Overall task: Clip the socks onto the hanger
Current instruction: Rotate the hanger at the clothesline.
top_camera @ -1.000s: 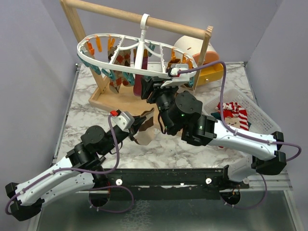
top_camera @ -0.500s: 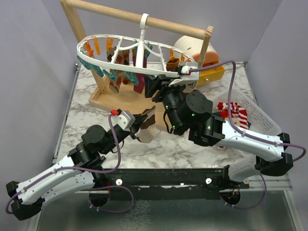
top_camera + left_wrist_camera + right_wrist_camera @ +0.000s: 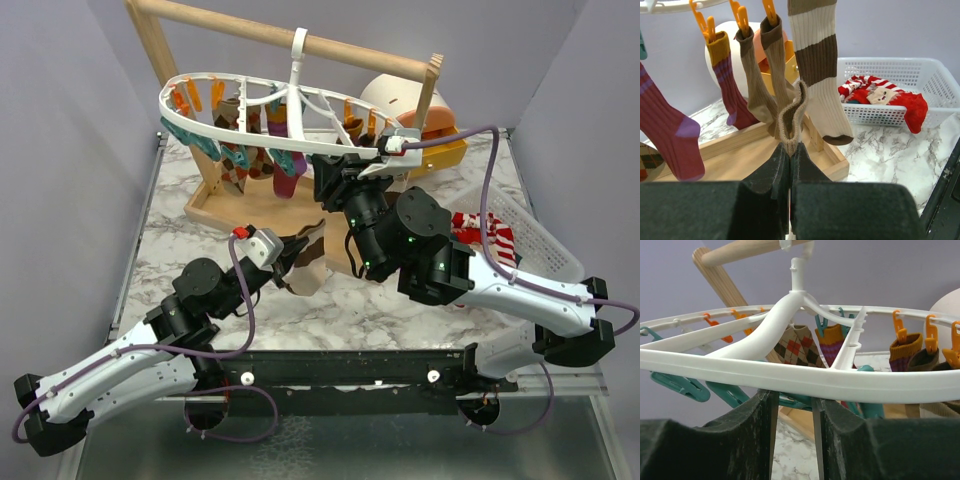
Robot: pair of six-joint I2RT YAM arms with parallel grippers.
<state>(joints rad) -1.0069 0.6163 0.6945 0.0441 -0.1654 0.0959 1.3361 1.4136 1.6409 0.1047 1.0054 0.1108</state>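
Hanger: the hanger [image 3: 850, 385] hangs by its hook from the wooden rack [image 3: 270, 35] at the back of the table, with its oval ring tilted.
Clipped socks: several hang from the clips. There is a maroon sock [image 3: 667, 132], another with a yellow cuff [image 3: 725, 80], two brown socks [image 3: 757, 90], and an argyle sock [image 3: 800, 347]. A cream-and-brown striped sock [image 3: 817, 70] hangs beside them, but its clip is out of view.
Left gripper: the left gripper [image 3: 790, 150] is fully closed, pinching the cuff of a tan sock [image 3: 791, 117] and holding it up below the ring, just in front of the brown pair.
Right gripper: the right gripper [image 3: 797, 405] sits just under the ring's near rim. Its jaws are partly apart, and I cannot tell whether anything is gripped between them.
Basket: the basket [image 3: 940, 75] on the right holds red-and-white socks [image 3: 880, 92], with something teal among them.
Done: by my judgement, well over half the load is hung.
Left: the tan sock needs a free clip, then the basket's socks need hanging.
Next: the cuff probably has to rise to a clip while the right arm steadies the ring or opens a clip.
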